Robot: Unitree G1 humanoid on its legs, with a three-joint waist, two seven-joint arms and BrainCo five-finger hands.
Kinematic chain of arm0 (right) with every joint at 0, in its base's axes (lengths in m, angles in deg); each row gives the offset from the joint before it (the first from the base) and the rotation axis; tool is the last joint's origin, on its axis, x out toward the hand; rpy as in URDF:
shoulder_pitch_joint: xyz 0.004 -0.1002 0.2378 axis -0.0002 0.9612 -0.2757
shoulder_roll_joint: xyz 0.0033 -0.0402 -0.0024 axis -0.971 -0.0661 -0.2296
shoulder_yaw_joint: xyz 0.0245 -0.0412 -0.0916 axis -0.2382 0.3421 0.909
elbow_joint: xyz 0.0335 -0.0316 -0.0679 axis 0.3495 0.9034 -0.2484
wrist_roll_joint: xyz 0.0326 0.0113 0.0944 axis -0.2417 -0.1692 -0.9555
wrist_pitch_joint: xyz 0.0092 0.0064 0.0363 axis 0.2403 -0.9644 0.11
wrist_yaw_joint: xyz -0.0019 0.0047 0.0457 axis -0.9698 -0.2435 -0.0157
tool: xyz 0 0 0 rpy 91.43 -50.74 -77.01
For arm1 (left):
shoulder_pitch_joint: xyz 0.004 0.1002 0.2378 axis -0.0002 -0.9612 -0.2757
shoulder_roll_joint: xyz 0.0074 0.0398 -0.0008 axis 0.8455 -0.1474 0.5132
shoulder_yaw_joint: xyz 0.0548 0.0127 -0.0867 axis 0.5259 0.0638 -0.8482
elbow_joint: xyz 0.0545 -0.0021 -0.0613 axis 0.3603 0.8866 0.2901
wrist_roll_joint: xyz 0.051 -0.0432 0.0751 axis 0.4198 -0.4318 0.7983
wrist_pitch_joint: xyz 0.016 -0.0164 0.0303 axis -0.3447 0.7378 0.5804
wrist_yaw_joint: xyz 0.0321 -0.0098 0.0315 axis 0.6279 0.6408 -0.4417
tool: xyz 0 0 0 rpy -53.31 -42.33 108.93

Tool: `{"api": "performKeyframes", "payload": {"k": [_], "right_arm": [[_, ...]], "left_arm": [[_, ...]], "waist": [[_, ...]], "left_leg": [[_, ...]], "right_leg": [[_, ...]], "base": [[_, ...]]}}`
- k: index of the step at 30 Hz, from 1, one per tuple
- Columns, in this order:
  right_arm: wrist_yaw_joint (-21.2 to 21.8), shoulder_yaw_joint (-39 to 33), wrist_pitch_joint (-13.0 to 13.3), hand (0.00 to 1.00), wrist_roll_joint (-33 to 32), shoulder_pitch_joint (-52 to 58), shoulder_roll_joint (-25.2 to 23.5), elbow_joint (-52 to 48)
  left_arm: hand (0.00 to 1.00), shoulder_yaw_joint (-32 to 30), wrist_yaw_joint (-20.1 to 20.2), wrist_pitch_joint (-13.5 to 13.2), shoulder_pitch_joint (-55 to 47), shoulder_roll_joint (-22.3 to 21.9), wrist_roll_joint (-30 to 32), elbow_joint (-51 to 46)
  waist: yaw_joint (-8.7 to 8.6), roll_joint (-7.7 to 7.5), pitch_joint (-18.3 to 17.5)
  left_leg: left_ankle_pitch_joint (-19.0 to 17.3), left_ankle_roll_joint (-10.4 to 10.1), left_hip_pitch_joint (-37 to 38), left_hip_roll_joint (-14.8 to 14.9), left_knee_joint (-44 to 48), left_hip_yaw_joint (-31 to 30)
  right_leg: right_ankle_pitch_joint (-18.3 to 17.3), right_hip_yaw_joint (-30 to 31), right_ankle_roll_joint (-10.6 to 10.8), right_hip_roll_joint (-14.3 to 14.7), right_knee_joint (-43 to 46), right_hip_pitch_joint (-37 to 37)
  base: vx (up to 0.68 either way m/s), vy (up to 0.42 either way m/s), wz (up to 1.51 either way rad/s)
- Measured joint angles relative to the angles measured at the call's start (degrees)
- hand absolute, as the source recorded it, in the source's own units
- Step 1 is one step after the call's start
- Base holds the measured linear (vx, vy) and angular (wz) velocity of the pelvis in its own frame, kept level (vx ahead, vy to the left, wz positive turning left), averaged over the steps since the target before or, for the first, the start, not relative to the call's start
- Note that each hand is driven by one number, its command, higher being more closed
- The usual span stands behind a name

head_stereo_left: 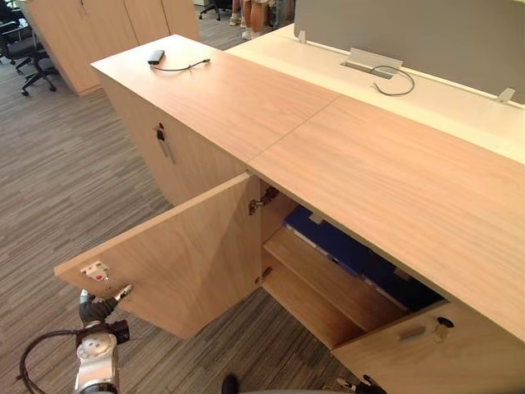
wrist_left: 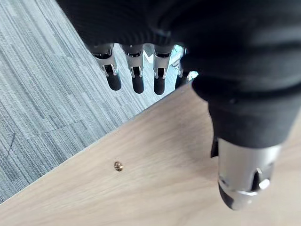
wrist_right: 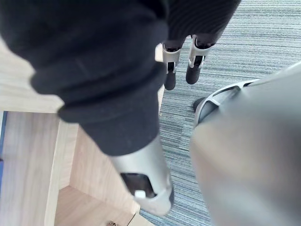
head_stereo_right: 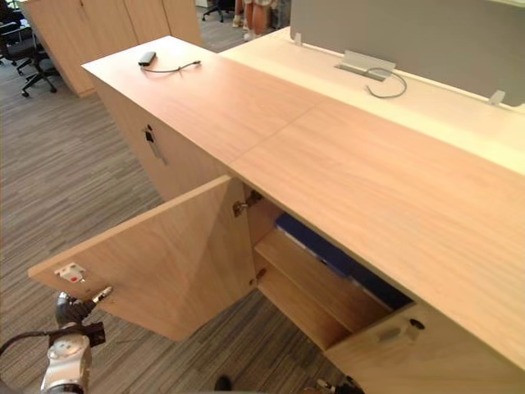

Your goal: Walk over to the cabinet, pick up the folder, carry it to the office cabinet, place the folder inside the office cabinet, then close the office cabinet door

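**Folder shelved; one door is left to shut**

The blue folder [head_stereo_left: 344, 246] lies flat on the upper shelf [head_stereo_left: 328, 283] inside the cabinet [head_stereo_left: 385, 164], at about 4 o'clock in the head view and tucked under the top. It looks placed, and neither hand is holding it.

The left hand [wrist_left: 136, 77] is at 8 o'clock, by the free corner of the wide-open left door [head_stereo_left: 180, 263]. Its fingers are straight and spread, hanging past the door's edge above the carpet [head_stereo_left: 66, 164], with the thumb out over the wood. I cannot tell whether it touches the panel. The right hand [wrist_right: 169, 70] is down at 5 o'clock near the closed right door [head_stereo_left: 435, 353], fingers loose and empty.

The door is probably a stiff, smooth board that swings lightly on its hinge [head_stereo_left: 262, 199]. It gives nothing to pinch, so a flat push with straight fingers should do. The best place to press is the outer face near the free edge, far from the hinge, where little force turns it. The folder seems thin, light and slippery-skinned, and sits deep enough to clear the door.
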Motion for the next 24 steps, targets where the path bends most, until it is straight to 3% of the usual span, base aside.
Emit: {"api": "performKeyframes", "payload": {"k": [9,16,19,22,24], "right_arm": [[0.06,-0.06,0.04,0.00,-0.02,0.73,0.00,-0.20],[0.20,0.04,0.04,0.00,0.12,1.91,-0.23,-0.48],[0.79,-0.01,0.05,0.00,0.07,1.96,-0.90,-0.20],[1.12,-0.29,0.26,0.00,0.07,2.07,-0.67,0.17],[1.18,-0.30,0.36,0.00,0.07,1.97,-0.42,0.06]], "left_arm": [[0.00,2.04,0.00,0.67,1.09,0.39,0.29,1.20],[0.00,5.96,-0.31,1.26,-3.59,-1.00,1.69,-5.95],[0.00,7.66,-0.38,1.32,-6.82,-1.24,2.67,-9.12],[0.00,11.01,-0.27,1.32,-14.06,-1.42,3.72,-14.50],[0.00,13.99,-0.22,1.29,-15.20,-0.84,4.91,-15.82]], "waist": [[0.52,-0.17,-0.08],[1.63,-1.23,-0.63],[2.20,-2.89,0.24],[3.81,-2.57,0.37],[4.42,-2.22,1.27]], "left_leg": [[-0.26,-0.11,0.36,0.34,-0.02,0.33],[-0.34,0.11,0.34,-0.35,0.91,0.30],[-6.15,0.83,-1.82,-0.61,11.14,1.00],[-13.61,1.74,-4.91,0.62,23.01,4.95],[-15.67,2.62,-7.67,0.80,27.89,6.60]], "right_leg": [[-0.03,0.70,-0.03,0.36,0.15,-0.08],[-0.01,0.67,-0.02,-0.41,0.55,0.11],[0.25,1.74,-0.39,-1.46,1.74,1.38],[0.53,6.94,-0.72,-1.60,4.76,-0.73],[1.05,7.45,-0.75,-2.50,7.53,-3.55]], "base": [[-0.01,0.006,-0.03],[-0.01,0.018,0.02],[-0.04,0.045,-0.16],[-0.11,0.132,-0.67],[-0.17,0.159,-0.46]]}}
